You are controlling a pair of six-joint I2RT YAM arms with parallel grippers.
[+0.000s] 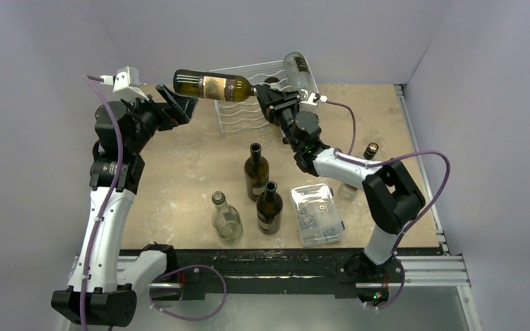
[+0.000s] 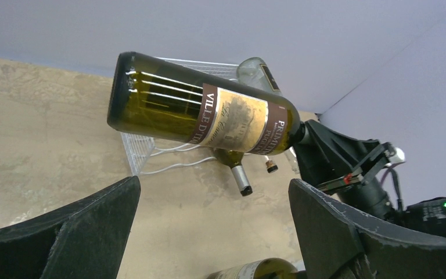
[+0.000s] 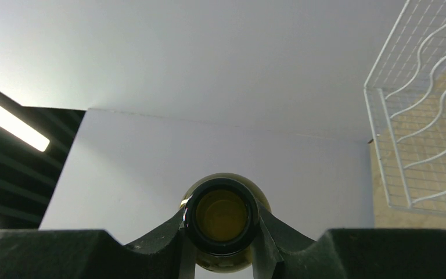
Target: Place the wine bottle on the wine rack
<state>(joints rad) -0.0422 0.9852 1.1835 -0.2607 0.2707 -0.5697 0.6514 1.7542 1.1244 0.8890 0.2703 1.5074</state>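
The wine bottle (image 1: 210,85), dark green with a tan and brown label, hangs level in the air over the left part of the white wire wine rack (image 1: 245,114). My right gripper (image 1: 266,96) is shut on its neck; in the right wrist view the bottle mouth (image 3: 223,215) sits between the pads of the gripper (image 3: 223,232), with the rack (image 3: 424,133) at right. My left gripper (image 1: 179,103) stands open just beyond the bottle's base, not touching it. The left wrist view shows the bottle (image 2: 209,116) above the wide-open gripper (image 2: 213,183) and the rack (image 2: 136,151) behind.
A clear bottle (image 1: 298,69) lies on the rack's right top. Two dark bottles (image 1: 256,171) (image 1: 270,207) and a clear one (image 1: 226,217) stand mid-table. A clear plastic box (image 1: 316,214) lies near the front, and a small bottle (image 1: 370,150) stands at right.
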